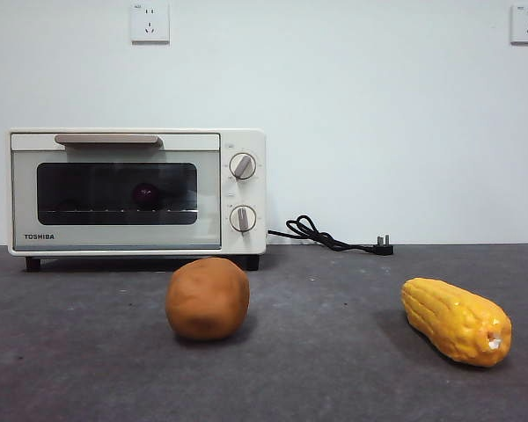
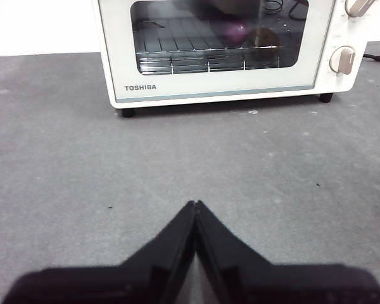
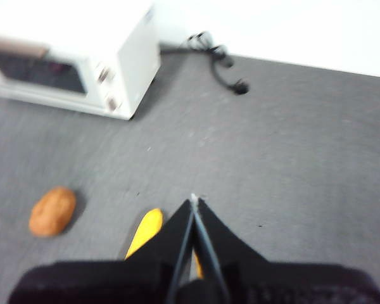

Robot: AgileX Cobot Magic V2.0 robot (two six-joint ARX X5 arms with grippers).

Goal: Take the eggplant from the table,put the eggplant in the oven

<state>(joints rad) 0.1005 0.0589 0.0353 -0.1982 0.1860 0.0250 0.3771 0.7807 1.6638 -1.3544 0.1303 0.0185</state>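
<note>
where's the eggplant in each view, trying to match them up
Front view: the eggplant sits on the wire rack inside the oven, behind the shut glass door.
Left wrist view: eggplant behind the glass, beside a brownish reflection.
Right wrist view: too blurred to tell.
Shared landmark: the oven's two knobs.

On my feeds, the left gripper (image 2: 195,204) and right gripper (image 3: 194,197) each show two matte black, wedge-shaped jaws tapering to thin tips from broad black bases.
</note>
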